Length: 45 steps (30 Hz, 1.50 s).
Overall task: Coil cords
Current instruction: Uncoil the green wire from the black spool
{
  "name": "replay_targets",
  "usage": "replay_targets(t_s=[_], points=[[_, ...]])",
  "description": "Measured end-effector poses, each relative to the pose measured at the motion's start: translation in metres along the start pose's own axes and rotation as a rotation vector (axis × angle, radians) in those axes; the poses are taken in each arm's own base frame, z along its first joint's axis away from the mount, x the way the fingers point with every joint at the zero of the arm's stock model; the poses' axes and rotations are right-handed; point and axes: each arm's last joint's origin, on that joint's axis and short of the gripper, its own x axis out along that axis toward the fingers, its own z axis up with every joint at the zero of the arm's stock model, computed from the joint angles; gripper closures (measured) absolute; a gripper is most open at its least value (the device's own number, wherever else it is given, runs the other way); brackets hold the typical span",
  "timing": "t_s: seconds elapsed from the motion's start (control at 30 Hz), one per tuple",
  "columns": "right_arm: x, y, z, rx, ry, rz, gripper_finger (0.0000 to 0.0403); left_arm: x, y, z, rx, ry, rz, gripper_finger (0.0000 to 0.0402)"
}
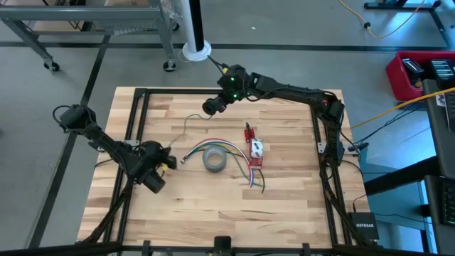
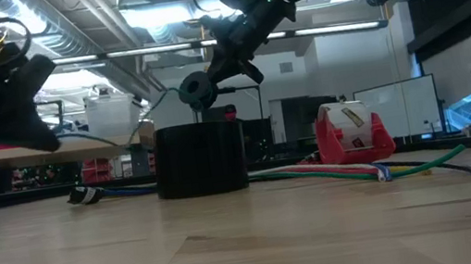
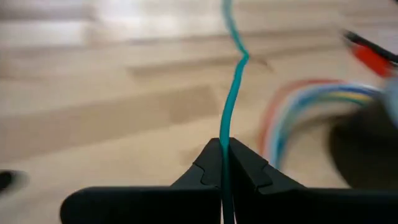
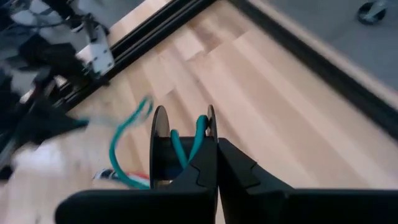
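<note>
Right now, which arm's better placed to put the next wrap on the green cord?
Right, probably. The right gripper is raised at the table's far side, shut on the green cord and a small spool already carrying its turns. The left gripper, near the left edge, is shut on the cord's other stretch, suited to anchoring it.

The left gripper (image 1: 165,163) sits near the tabletop's left edge, closed. The right gripper (image 1: 211,107) is over the far middle of the table (image 1: 213,213), closed, with a thin cord (image 1: 186,124) trailing from it toward the left gripper. A grey tape roll (image 1: 214,159) lies at the centre, coloured wires (image 1: 238,160) curving around it, a red-and-white object (image 1: 254,149) just right.
</note>
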Motion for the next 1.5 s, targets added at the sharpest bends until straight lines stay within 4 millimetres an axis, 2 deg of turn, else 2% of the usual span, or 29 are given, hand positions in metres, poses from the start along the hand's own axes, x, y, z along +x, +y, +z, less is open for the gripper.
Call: replay_targets(t_s=[0.13,0.4,0.63,0.8,0.9,1.07,1.3,1.5], points=[[0.000,0.003,-0.006,0.046,0.077,0.090,0.0402,0.002,0.015,0.010,-0.039,-0.083,0.093,0.0401],[0.006,0.031,-0.033,-0.028,0.271,0.139,0.0402,0.014,0.017,0.019,-0.110,-0.140,0.162,0.0401],[0.004,0.051,-0.063,-0.101,0.501,0.117,0.0402,0.020,0.017,0.024,-0.159,-0.163,0.198,0.0401],[0.006,0.057,-0.069,-0.187,0.494,0.005,0.0402,0.021,0.009,0.035,-0.193,-0.257,0.152,0.0401],[0.007,0.055,-0.066,-0.215,0.453,-0.081,0.0402,0.020,0.000,0.047,-0.200,-0.345,0.105,0.0401],[0.009,0.050,-0.057,-0.227,0.371,-0.128,0.0402,0.011,-0.021,0.074,-0.163,-0.455,0.057,0.0401],[0.011,0.037,-0.054,-0.232,0.340,-0.263,0.0402,-0.021,-0.054,0.122,0.006,-0.488,0.045,0.0401],[0.010,0.026,-0.055,-0.199,0.349,-0.289,0.0402,-0.045,-0.066,0.157,0.101,-0.536,0.050,0.0401]])
